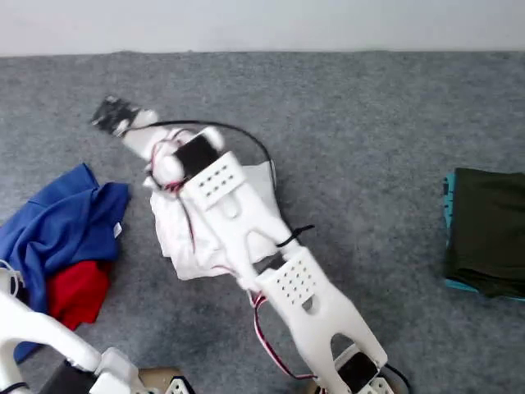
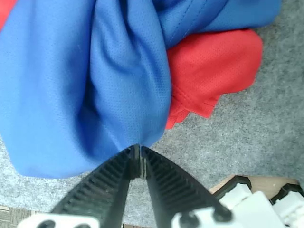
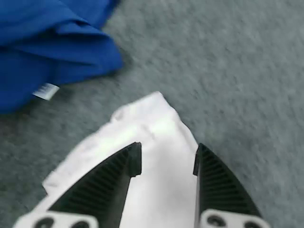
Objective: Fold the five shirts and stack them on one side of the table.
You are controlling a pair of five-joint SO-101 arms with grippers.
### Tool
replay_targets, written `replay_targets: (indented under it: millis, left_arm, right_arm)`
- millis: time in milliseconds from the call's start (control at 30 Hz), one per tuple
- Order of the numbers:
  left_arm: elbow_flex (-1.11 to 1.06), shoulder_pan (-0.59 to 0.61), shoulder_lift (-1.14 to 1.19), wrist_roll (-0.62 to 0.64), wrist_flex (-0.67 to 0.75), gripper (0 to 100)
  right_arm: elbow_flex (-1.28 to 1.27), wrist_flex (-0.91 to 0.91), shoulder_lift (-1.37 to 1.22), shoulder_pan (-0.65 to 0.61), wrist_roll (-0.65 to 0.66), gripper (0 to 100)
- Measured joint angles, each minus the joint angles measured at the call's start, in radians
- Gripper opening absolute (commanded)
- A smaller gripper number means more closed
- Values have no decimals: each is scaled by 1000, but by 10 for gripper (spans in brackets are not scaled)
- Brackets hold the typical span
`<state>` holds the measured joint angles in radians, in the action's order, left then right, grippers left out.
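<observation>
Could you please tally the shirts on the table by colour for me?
blue shirt: 1
red shirt: 1
white shirt: 1
dark green shirt, folded: 1
teal shirt, only an edge showing beneath the dark green one: 1
Total: 5

Four shirts could be counted for certain. Two lay loose on the left: one blue shirt [image 1: 61,226] and one red shirt [image 1: 75,291], partly under the blue. One white shirt [image 1: 176,238] lay crumpled near the middle. On the right sat one pile of two folded layers, one dark green shirt [image 1: 488,230] on top and one teal piece [image 1: 448,197] beneath. The teal piece showed only as a thin edge, so it could not be counted as a shirt with certainty.

There were two arms: the right arm [image 1: 279,263] across the middle and the left arm [image 1: 41,332] at the near left. That made two grippers, the left gripper [image 2: 141,159] and the right gripper [image 3: 167,156], each with two jaws. One white tag [image 3: 46,91] showed on the blue shirt.
</observation>
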<state>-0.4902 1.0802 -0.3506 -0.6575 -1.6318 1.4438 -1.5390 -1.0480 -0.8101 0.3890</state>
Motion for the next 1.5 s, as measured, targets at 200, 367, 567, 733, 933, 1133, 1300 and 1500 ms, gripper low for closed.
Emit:
replay_targets:
  millis: [200,367,567,733,933,1133,1300,1500]
  left_arm:
    - [0,0,0,0,6,18]
    - [0,0,0,0,18,18]
    - [0,0,0,0,18,18]
    - [0,0,0,0,18,18]
    - [0,0,0,0,18,18]
    - [0,0,0,0,18,18]
    - [-2,0,0,0,18,18]
    - [-2,0,0,0,18,18]
  right_arm:
    - [-6,44,-58,-34,0,190]
    - [-8,71,-129,-35,0,189]
    - [-8,74,-183,-35,23,72]
    - [-8,74,-184,-9,72,19]
    - [43,74,-184,14,124,14]
    - [91,138,-184,55,126,14]
    - [91,250,-184,91,126,15]
    - [14,305,-184,94,126,22]
